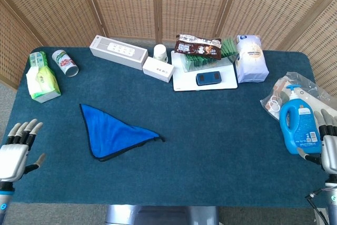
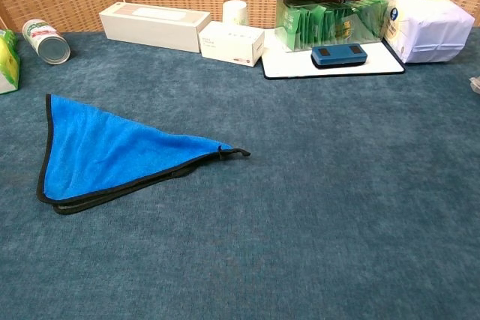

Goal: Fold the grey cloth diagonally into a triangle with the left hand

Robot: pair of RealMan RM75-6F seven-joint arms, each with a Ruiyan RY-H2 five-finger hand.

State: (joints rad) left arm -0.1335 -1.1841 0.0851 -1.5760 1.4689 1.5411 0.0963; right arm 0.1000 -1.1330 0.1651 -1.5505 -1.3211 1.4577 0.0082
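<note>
Metal-grey fingers (image 1: 23, 129) of the left hand (image 1: 15, 154) are spread apart and nothing is held in them; the hand is seen only in the head view, at about eight o'clock on the table, at its near-left edge and well apart from the cloth. The right hand (image 1: 329, 148) is partly cut off at four o'clock, just beside a blue plastic detergent bottle (image 1: 298, 126) — whether its fingers touch or grip the bottle cannot be told.

The task's cloth — named grey, yet shown as a bright blue cloth with dark edging (image 1: 111, 131) — lies flat on the dark teal tabletop (image 1: 210, 140) at about nine o'clock from the centre, already doubled into a triangle, one long point reaching toward the middle. In the chest view a second layer is seen peeping out along the near edge (image 2: 112, 191).

The fold is judged to be done. Little is called for next, at most a small squaring of the uneven edges.
</note>
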